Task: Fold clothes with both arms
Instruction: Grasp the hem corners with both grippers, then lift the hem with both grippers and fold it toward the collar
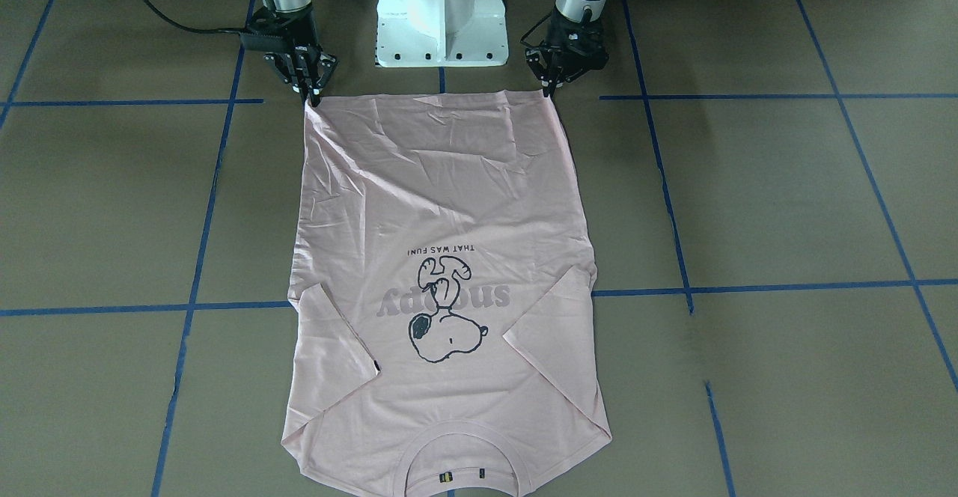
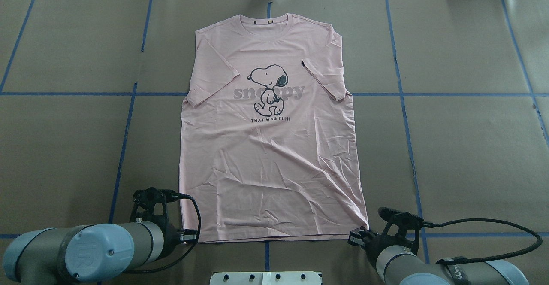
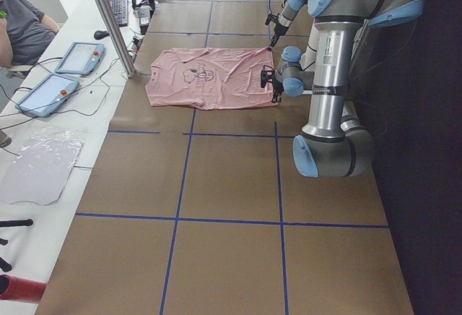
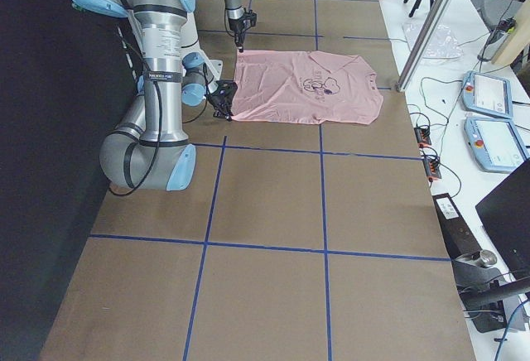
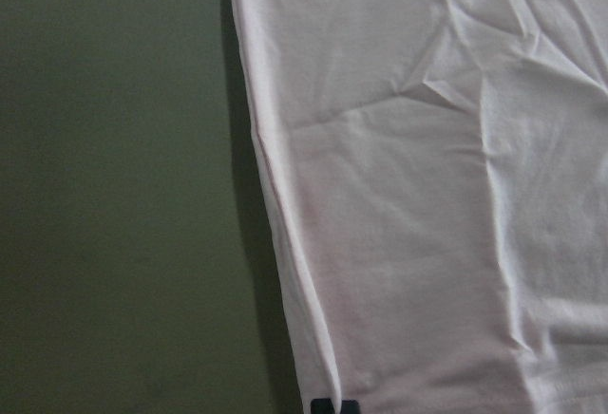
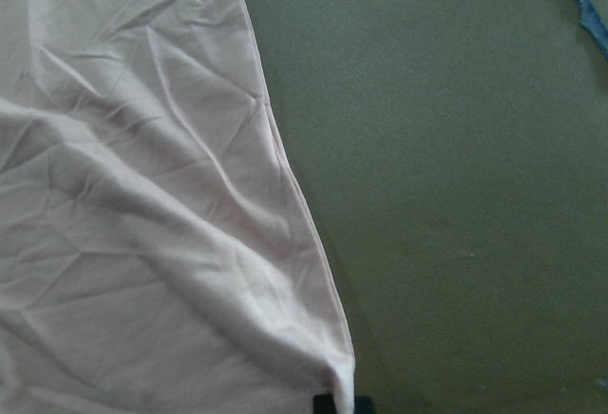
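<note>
Pale pink T-shirt [image 2: 274,169] lies flat, print up.

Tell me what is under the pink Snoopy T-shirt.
The T-shirt lies flat on the brown table; blue tape lines run in beneath it. Anything else under the cloth is covered.

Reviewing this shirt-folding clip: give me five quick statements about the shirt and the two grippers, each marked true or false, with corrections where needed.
1. The pale pink cotton T-shirt lies print side up. True.
2. Its ribbed round collar is at the end nearest the white pedestal base. False: the collar is at the far end; the hem is nearest the base.
3. Both short sleeves are folded inward over the front. True.
4. The black two-finger left gripper is closed on a sleeve. False: it pinches a hem corner; the right gripper pinches the other corner.
5. The shirt's body is folded in half. False: it lies full length.
</note>
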### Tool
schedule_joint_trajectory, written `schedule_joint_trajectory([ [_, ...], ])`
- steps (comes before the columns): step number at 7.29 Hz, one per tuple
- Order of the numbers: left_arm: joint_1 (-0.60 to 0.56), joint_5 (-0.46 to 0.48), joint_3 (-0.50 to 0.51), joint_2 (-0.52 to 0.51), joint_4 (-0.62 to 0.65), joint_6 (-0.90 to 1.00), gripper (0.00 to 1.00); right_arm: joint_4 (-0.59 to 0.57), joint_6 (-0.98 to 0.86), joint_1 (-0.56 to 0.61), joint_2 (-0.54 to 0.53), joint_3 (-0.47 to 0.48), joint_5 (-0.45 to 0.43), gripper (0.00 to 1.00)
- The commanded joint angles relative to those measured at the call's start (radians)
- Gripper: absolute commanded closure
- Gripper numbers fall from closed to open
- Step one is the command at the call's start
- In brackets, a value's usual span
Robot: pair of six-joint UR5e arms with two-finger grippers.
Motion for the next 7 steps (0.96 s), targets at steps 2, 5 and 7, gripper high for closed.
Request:
schedule_joint_trajectory([
  [2, -0.005, -0.003, -0.062, 0.005, 0.011, 0.003, 1.00, -0.001, 0.007, 0.006, -0.002, 0.044, -0.009, 1.00],
  [5, -0.076, -0.157, -0.328, -0.036, 0.299, 0.010, 1.00, -0.252, -0.001, 0.011, -0.011, 0.353, 0.049, 1.00],
  [7, -0.185, -0.263, -0.484, -0.256, 0.623, 0.043, 1.00, -0.576, -0.001, 0.058, 0.106, 0.591, 0.160, 1.00],
])
